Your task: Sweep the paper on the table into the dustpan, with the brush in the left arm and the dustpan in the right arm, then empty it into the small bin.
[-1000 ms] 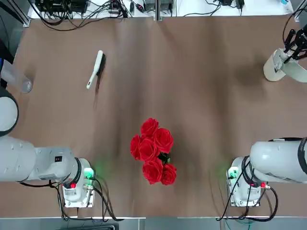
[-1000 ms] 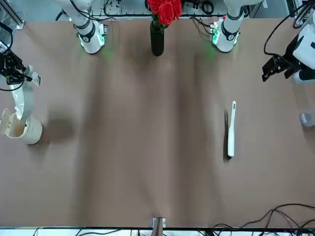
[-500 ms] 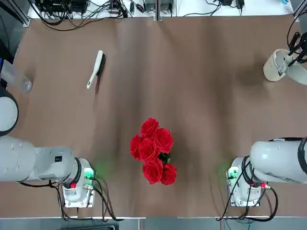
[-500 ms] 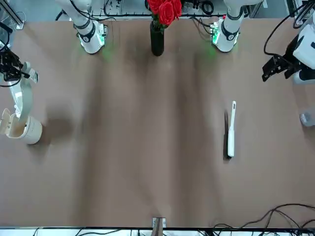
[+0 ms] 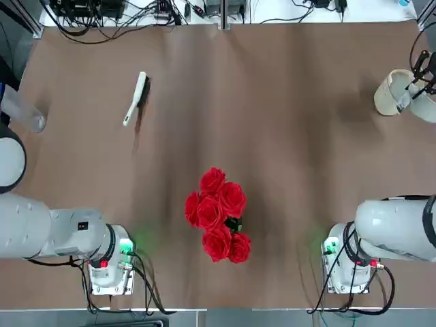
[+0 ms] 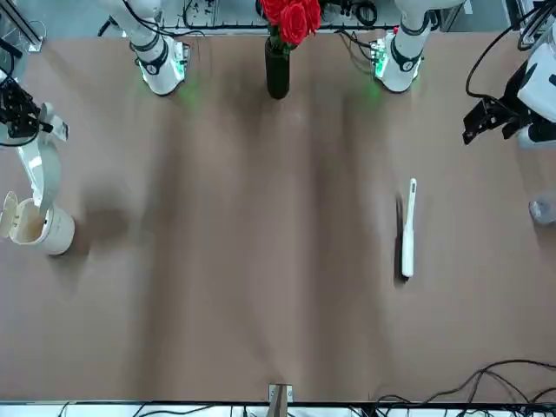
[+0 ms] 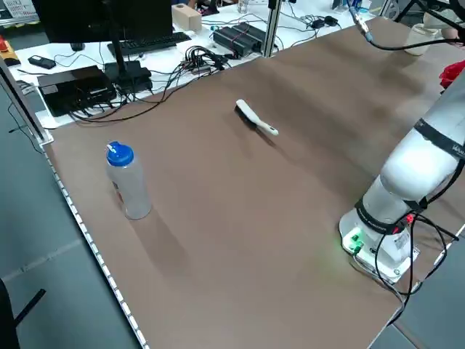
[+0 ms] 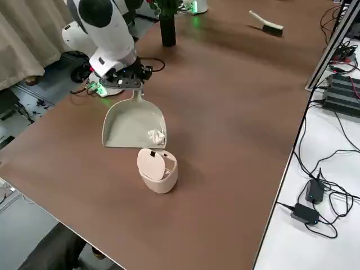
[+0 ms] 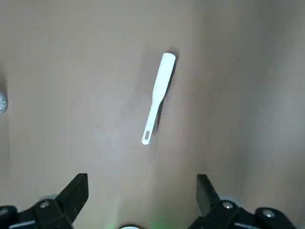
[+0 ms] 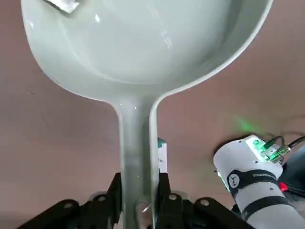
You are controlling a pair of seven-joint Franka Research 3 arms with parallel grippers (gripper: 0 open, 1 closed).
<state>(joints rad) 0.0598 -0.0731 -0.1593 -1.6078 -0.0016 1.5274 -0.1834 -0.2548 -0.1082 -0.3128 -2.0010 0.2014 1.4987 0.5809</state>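
Note:
My right gripper is shut on the handle of the pale dustpan at the table's far right. The dustpan tilts with its lip down at the small bin, whose lid is swung open. The white paper lies in the scoop beside the lip; the right wrist view also shows the paper. The brush lies alone on the brown table, far left. My left gripper hovers open and empty, well above the brush.
A dark vase of red roses stands between the arm bases. A clear bottle with a blue cap stands near the table's left edge. Cables and electronics lie beyond the far edge.
My right gripper has carried the dustpan a little farther toward the table's right edge at the bin. The left arm and the brush have not moved.

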